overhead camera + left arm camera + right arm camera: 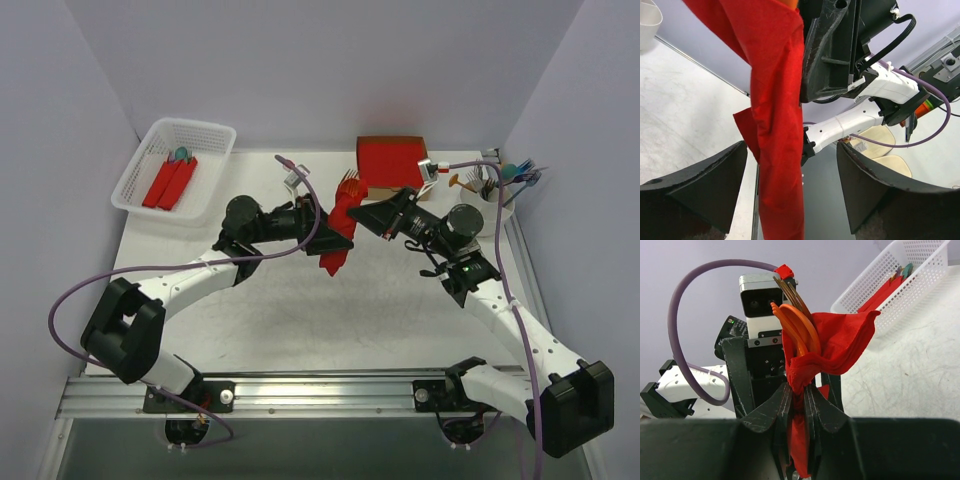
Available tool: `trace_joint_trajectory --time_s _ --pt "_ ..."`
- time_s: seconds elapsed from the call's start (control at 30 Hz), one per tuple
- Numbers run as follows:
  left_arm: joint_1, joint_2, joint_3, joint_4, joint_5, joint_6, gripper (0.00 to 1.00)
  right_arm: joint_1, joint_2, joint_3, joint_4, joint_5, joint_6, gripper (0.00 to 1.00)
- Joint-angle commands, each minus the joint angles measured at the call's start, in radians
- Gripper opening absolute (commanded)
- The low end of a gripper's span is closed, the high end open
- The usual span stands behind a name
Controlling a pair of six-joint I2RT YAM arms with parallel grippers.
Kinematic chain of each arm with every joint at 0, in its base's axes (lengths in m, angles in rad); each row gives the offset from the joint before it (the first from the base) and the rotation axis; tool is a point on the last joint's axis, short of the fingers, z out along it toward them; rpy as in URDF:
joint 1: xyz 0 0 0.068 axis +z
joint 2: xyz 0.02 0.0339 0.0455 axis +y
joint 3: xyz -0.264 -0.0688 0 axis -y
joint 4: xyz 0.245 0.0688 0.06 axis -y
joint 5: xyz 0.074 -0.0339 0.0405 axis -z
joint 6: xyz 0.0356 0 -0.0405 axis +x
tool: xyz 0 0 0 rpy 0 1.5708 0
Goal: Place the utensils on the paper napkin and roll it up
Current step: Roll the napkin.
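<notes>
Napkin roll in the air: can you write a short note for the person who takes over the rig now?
Left pincer: open, the napkin roll hangs between its fingers.
Right pincer: shut on the roll, holding it in the air.
Done: orange utensils are wrapped inside, ends sticking out.
To do: probably lay it in the white basket beside the other rolls.

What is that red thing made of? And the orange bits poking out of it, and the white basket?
The red napkin looks like thin, matte paper: it creases and droops softly. The orange utensils look like smooth plastic, judging by their bright even colour and slight shine. The white basket is probably plastic too, moulded as an open grid.
</notes>
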Motion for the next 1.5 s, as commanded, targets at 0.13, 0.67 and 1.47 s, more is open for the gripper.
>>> trace_joint_trajectory --time_s 0.13,0.67,1.47 --pt "0.021 -0.031 0.031 0.053 0.001 0.011 0.94 0.009 -0.016 0.002 0.134 -0.023 0.042 0.0" --pt "0.025 0.022 0.083 0.266 0.033 -0.159 0.94 0.066 0.015 0.006 0.165 -0.005 0.04 0.0" --pt "0.031 0.041 0.037 0.245 0.038 -0.159 0.43 0.069 0.018 0.04 0.108 0.015 -0.007 0.0"
